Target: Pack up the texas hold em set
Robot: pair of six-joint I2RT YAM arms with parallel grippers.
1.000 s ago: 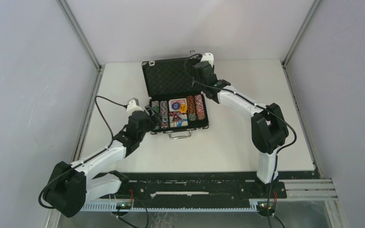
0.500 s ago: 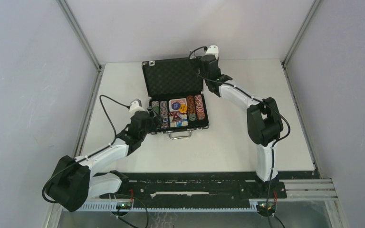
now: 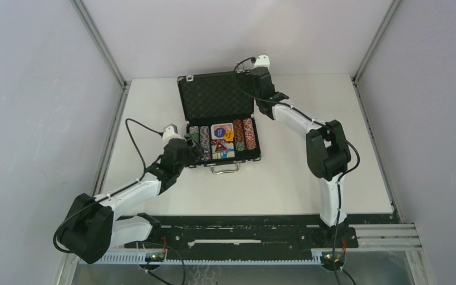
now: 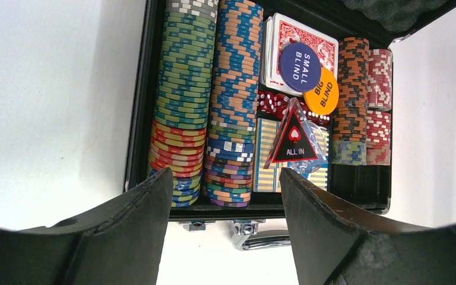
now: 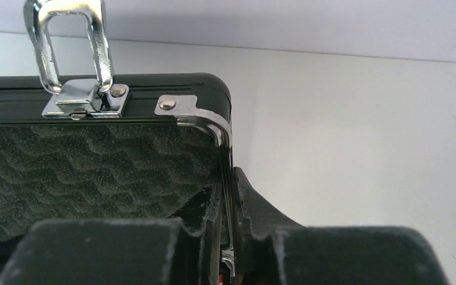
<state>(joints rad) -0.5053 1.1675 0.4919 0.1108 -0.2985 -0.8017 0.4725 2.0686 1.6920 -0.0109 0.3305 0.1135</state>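
Left gripper waits at the chips while the right gripper takes the lid.

The left gripper hovers with its jaws spread over the near left corner of the base, above the chip stacks. The briefcase lies open at the far middle of the tabletop, with its chips, cards and tokens in the base. The right gripper pinches the lid's right edge, just below its chromed far corner. To fold it well, I judge the right arm should swing the lid in an arc about the hinge while the left pins the base. A second ago the right gripper hung over the foam with its jaws wider; it has since moved to this edge and closed. The case has not shifted.
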